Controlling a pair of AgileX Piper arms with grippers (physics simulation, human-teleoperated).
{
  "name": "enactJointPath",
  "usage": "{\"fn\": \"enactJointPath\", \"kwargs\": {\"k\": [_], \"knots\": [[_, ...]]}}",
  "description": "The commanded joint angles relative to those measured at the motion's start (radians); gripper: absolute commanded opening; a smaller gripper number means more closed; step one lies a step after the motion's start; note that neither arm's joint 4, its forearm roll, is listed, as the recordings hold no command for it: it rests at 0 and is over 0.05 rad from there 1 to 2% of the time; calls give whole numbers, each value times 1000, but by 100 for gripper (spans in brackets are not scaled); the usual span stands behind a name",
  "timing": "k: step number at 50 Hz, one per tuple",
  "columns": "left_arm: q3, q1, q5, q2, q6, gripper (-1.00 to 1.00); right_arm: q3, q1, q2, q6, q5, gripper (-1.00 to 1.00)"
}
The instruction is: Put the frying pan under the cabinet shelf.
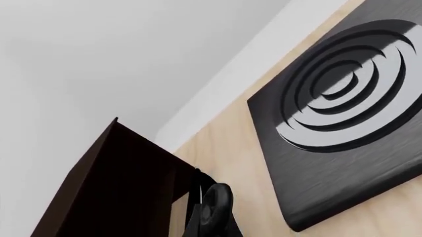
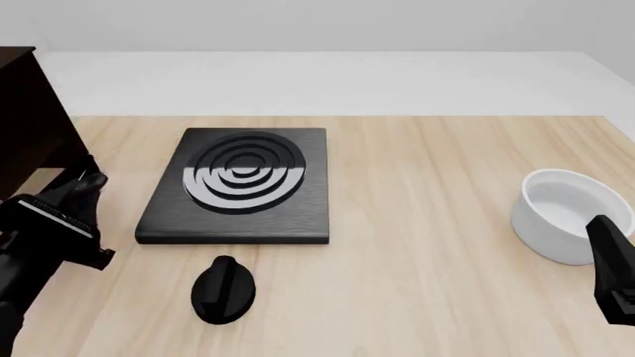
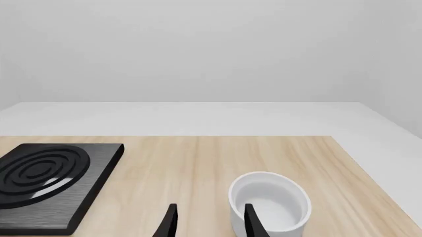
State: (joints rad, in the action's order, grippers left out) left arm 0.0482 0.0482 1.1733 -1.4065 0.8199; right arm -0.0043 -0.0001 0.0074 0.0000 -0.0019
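The left gripper [image 2: 88, 178] reaches low toward the foot of the cabinet shelf [image 2: 22, 111]; I cannot tell how its jaws stand. The right gripper [image 3: 211, 223] is level, with its jaws apart and empty, and the white bowl [image 3: 270, 200] is just ahead. A black stove plate [image 2: 238, 186] and a black knob [image 2: 223, 290] lie between the arms. I cannot make out the frying pan, nor which way it points.
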Motion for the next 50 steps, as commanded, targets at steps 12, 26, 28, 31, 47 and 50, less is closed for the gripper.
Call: {"fn": "enactJointPath", "kwargs": {"k": [12,26,28,31,47,50], "knots": [[33,48,46,-76,13,-100,0,0,0,0,0,100],[83,76,46,-163,10,-100,0,0,0,0,0,100],[87,79,47,-177,23,-100,0,0,0,0,0,100],[94,88,47,-186,22,-100,0,0,0,0,0,100],[84,134,47,-196,18,-100,0,0,0,0,0,100],[74,147,47,-188,15,-100,0,0,0,0,0,100]]}}
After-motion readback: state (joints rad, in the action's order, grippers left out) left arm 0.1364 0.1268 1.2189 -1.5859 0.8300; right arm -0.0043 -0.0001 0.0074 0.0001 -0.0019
